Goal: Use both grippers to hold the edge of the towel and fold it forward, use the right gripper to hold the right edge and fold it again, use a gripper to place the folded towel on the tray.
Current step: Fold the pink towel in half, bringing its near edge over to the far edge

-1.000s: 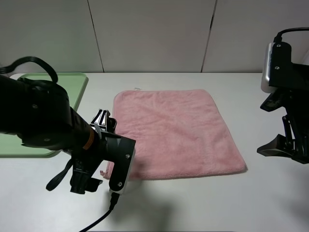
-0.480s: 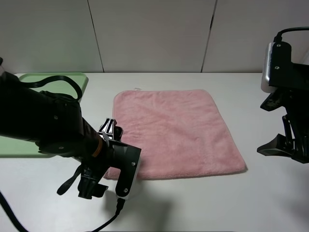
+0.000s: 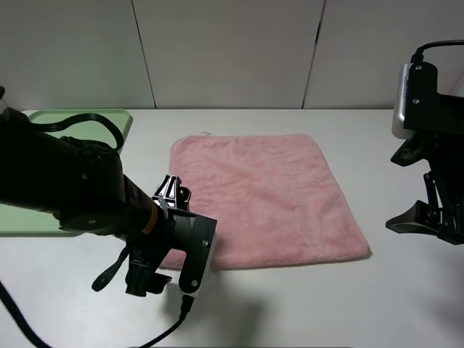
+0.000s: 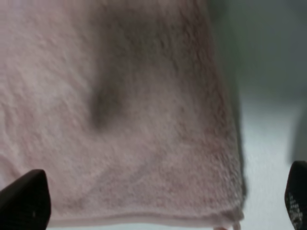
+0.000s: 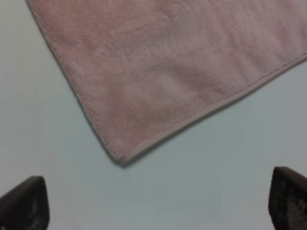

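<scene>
On the white table, a pink towel lies flat and both grippers are open.

The towel [image 3: 261,196] is spread out in the middle of the table [image 3: 312,304]. A green tray [image 3: 109,123] sits well apart from it, at the far left. The left arm's black body hides the towel's near left corner from above. White table shows along the towel's front and right edges. The left gripper [image 3: 172,192] is low at that near left corner, its fingers [image 4: 24,196] wide apart and holding nothing; I cannot tell if they touch the towel. The right gripper [image 3: 391,193] hangs off to the right of the towel, its fingers [image 5: 21,201] wide too.
</scene>
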